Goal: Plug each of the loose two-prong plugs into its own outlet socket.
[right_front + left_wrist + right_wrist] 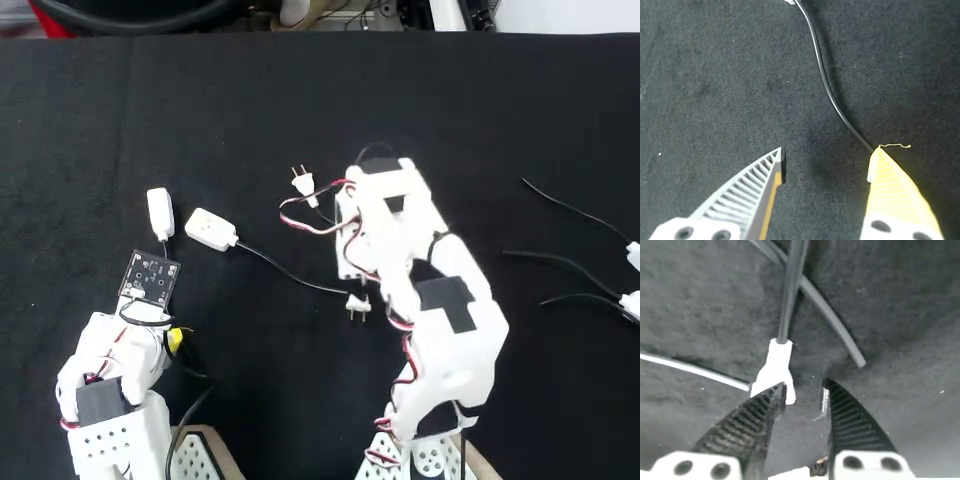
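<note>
Since my right tool is apart with the plug off to 1 side, not inside, closing could knock it away; left tool apart too.

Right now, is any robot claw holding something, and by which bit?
Nothing is held. Both are open: the right gripper has a white two-prong plug by one fingertip, not clamped between them; the left gripper hangs by a black cable.

matt, fuzzy black cloth under the left gripper, itself ribbed dull plastic. by the tip of the right gripper, a smooth white plastic plug on a slick dark cable.
</note>
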Controlling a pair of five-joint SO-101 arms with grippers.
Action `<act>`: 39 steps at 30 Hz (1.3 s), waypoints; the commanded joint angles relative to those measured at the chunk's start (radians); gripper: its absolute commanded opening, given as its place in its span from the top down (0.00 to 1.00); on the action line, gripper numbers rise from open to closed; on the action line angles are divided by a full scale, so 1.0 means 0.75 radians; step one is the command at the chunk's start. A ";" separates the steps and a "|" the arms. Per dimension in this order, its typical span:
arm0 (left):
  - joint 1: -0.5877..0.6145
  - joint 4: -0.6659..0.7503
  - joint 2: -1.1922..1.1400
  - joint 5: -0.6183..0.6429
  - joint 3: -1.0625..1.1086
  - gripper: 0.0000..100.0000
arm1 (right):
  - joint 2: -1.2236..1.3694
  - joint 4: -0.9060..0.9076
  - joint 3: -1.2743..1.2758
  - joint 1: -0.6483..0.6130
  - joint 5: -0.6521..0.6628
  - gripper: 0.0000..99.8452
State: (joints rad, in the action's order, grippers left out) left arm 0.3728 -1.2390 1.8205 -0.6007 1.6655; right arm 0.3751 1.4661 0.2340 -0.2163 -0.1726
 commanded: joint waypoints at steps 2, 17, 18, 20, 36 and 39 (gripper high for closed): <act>-0.017 -0.002 0.004 -0.008 -0.007 0.73 | -0.003 -0.110 0.028 -0.153 -0.100 0.88; -0.017 -0.002 0.004 -0.008 -0.007 0.73 | -0.011 -0.180 0.060 -0.180 -0.188 0.91; -0.017 -0.002 0.004 -0.008 -0.007 0.73 | -0.011 -0.180 0.060 -0.174 -0.186 0.93; -0.017 -0.002 0.004 -0.008 -0.007 0.73 | -0.013 -0.176 0.060 -0.166 -0.180 0.96; -0.034 -0.006 0.004 -0.008 -0.007 0.73 | -0.476 0.023 0.109 -0.098 0.100 0.99; -0.052 -0.008 0.004 -0.008 -0.007 0.73 | -0.701 0.029 0.202 -0.096 0.149 0.99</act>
State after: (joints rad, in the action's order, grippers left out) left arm 0.3606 -1.2390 1.8220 -0.6007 1.6655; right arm 0.0852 1.4722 0.3307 -0.2992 -0.1066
